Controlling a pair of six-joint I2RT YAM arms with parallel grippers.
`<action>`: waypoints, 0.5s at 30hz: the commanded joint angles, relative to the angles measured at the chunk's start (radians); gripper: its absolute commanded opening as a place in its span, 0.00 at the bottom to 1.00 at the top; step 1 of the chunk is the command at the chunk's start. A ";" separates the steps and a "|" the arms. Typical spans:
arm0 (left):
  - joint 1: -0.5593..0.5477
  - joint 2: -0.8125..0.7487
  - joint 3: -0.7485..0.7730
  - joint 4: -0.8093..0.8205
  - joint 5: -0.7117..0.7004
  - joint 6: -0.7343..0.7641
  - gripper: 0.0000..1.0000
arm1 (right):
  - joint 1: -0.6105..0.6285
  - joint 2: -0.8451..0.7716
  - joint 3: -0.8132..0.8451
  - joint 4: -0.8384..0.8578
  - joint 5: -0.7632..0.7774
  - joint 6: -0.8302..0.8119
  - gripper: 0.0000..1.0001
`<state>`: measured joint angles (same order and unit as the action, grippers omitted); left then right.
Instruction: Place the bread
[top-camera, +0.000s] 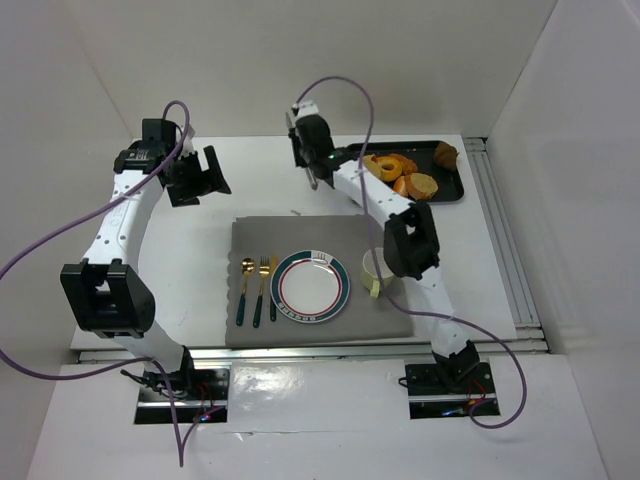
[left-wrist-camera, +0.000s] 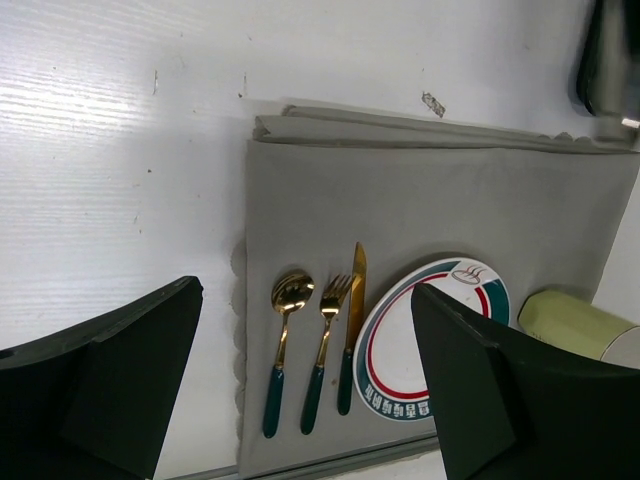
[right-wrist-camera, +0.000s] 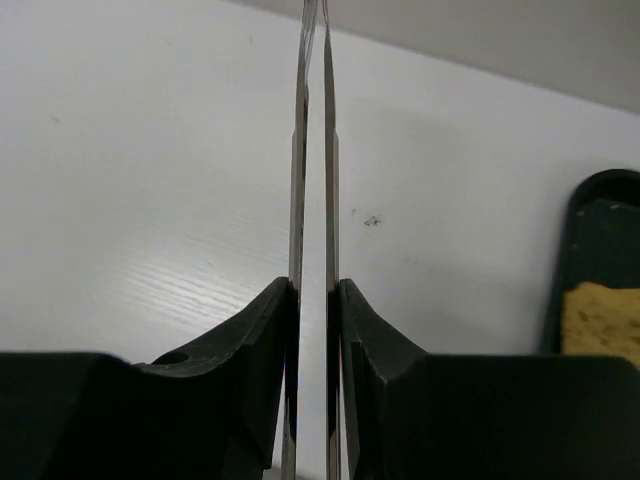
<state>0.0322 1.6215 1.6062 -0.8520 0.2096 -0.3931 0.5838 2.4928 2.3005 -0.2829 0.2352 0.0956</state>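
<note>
right gripper (right-wrist-camera: 315, 300) clenched on two thin metal blades (right-wrist-camera: 331, 150), probably tongs, just left of tray (top-camera: 420, 150). left gripper (left-wrist-camera: 305, 300) spread wide, empty. croissant (top-camera: 445, 155) in tray's far-right corner, untouched.

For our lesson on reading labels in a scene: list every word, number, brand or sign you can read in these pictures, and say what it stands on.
Nothing can be quoted as it reads.
plate, near rim: a row of white characters on the green band, too blurred to read.
Same plate, far rim: a small emblem, no letters to make out.
cup and tray: no marking visible.
</note>
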 joint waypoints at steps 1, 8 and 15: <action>0.006 -0.052 -0.002 0.022 0.016 0.016 0.99 | -0.054 -0.270 -0.068 0.024 -0.030 0.039 0.31; 0.006 -0.077 -0.011 0.022 0.025 0.016 0.99 | -0.270 -0.553 -0.263 -0.254 0.009 0.092 0.30; 0.006 -0.077 -0.011 0.041 0.079 -0.004 0.99 | -0.492 -0.733 -0.482 -0.426 -0.080 0.147 0.39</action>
<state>0.0322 1.5688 1.5970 -0.8425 0.2443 -0.3954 0.1371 1.7863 1.8824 -0.5568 0.2272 0.1974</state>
